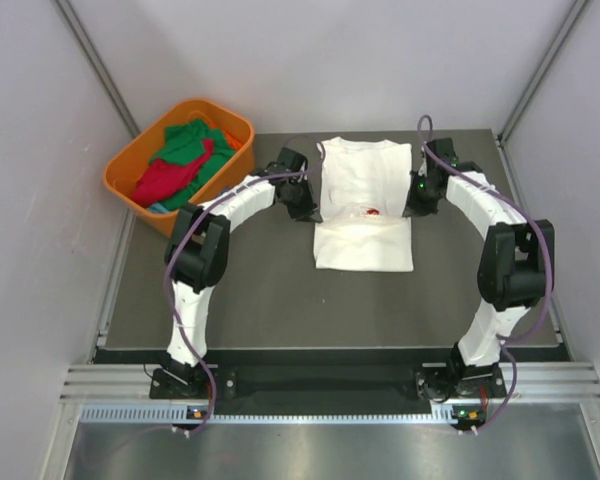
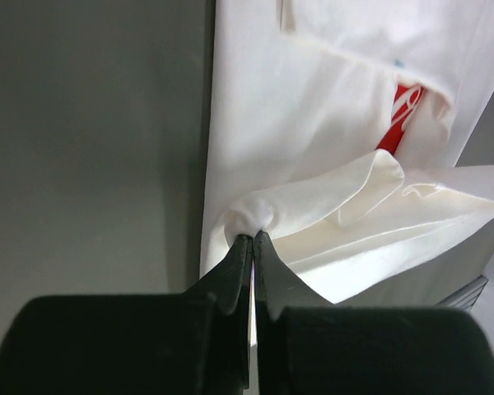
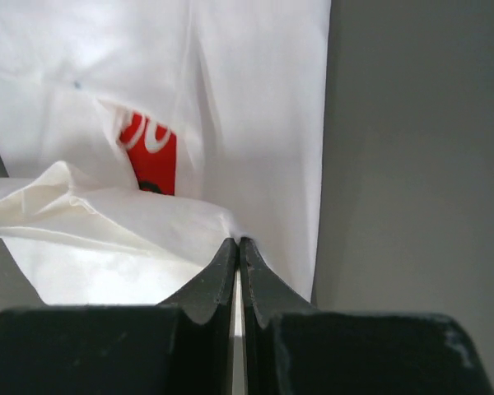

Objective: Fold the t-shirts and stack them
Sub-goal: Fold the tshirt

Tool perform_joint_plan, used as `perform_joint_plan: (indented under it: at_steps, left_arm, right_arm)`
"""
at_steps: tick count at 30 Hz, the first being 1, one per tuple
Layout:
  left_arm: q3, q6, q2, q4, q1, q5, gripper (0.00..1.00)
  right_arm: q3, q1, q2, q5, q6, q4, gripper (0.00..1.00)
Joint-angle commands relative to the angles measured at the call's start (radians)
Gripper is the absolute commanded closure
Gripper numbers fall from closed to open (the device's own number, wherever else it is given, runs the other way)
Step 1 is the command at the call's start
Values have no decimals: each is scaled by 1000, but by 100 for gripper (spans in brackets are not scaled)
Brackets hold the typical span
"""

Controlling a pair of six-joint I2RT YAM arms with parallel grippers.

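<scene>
The white t-shirt point(image 1: 365, 170) lies flat in the middle of the table point(image 1: 260, 300), its near part doubled over so that only a sliver of the red print point(image 1: 372, 211) shows at the fold. My left gripper point(image 2: 253, 244) is pinched tight on a bunched bit of the cloth's left edge, and my right gripper point(image 3: 237, 245) is clamped the same way on the right edge, each jaw pair closed with fabric caught at the very tips. I judge this to be the crosswise fold, with the lifted layer to be carried over the print toward the far end. To do it well I should move both hands together at the same height and pace, so the leading edge stays straight and taut between them, then lay it down square on the side seams before letting go. The grip is shallow, so a jerk could slip the cloth. The other shirts point(image 1: 185, 160), green and red, wait in the orange basket point(image 1: 130, 165), well to the left.
</scene>
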Motion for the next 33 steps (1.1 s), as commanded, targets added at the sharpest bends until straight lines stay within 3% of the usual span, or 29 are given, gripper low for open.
perform_joint_plan:
  at_steps: [1, 11, 33]
  left_arm:
    - [127, 43, 60, -42, 27, 37, 100]
    - [372, 59, 224, -13, 67, 109, 100]
    - [411, -30, 284, 189, 94, 127, 100]
  right_arm:
    - [130, -28, 91, -17, -34, 6, 100]
    - [295, -92, 231, -63, -26, 10, 100]
    - [388, -163, 321, -133, -1, 72, 100]
